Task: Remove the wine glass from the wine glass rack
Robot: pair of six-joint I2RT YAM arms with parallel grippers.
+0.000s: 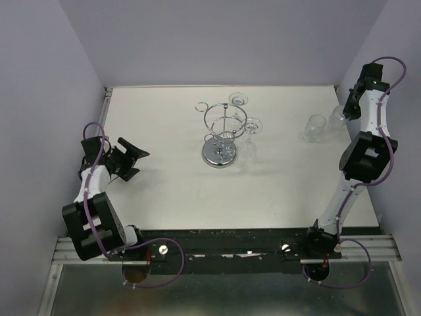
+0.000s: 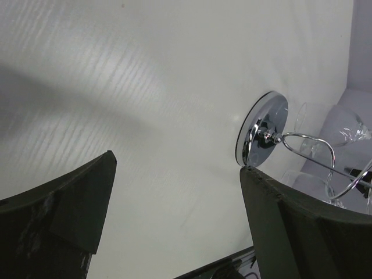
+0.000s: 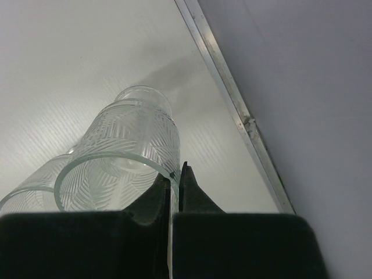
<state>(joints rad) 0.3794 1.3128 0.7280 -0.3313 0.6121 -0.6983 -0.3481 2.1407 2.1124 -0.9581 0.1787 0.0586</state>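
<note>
The chrome wire wine glass rack stands mid-table on its round mirrored base. Two clear wine glasses hang bowl-down from its rim loops: the far wine glass and the right wine glass. At the far right, the right gripper is pinched together on the rim of a clear patterned tumbler with cut crisscross lines. A second tumbler stands just left of it. At the near left, the left gripper has its jaws wide apart over the white table.
</note>
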